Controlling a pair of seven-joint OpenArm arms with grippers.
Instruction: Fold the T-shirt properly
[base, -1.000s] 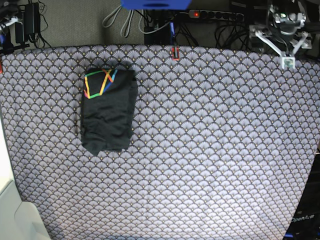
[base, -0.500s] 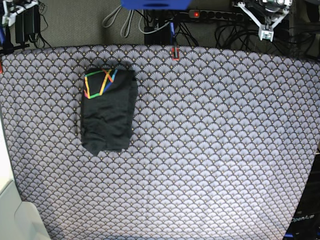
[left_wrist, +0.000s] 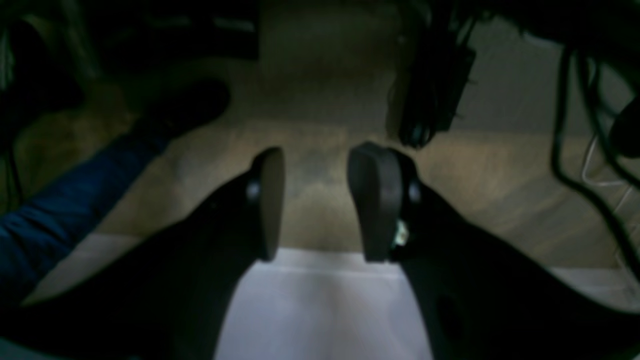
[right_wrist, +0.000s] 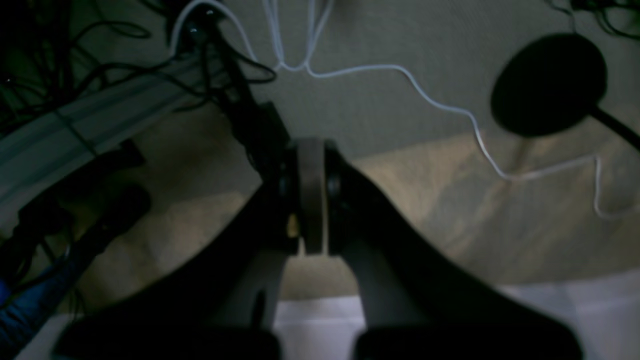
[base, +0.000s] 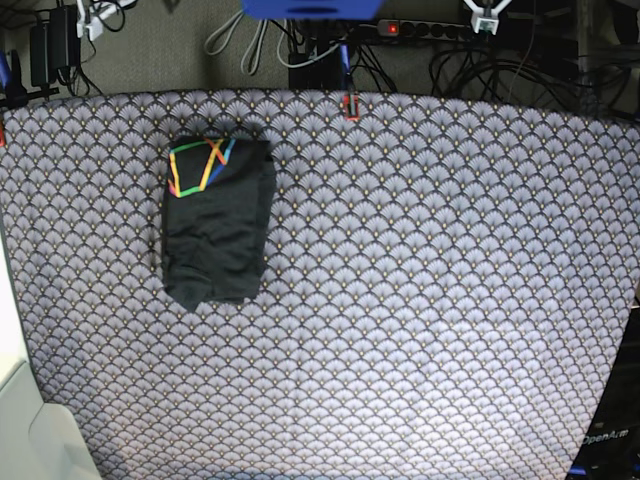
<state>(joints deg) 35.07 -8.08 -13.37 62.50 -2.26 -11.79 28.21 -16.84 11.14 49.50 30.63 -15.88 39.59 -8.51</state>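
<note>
T-shirt (base: 217, 222) folded into compact black soft bundle, multicoloured line print at top, upper left of fan-scale patterned cloth (base: 420, 300). Left gripper (left_wrist: 316, 202) pads apart, empty; right gripper (right_wrist: 311, 197) pressed together.

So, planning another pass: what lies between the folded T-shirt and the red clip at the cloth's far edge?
Base view: only bare patterned cloth between T-shirt and red clip.

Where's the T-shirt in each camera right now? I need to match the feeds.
Base: the T-shirt lies folded on the patterned cloth, upper left, coloured print toward the far edge.
Left wrist: not in it; only open fingers over the floor.
Right wrist: not in it; shut fingers over the floor and cables.
Shared landmark: none certain; both wrist views show a pale strip along the bottom edge, possibly the table's edge.
</note>
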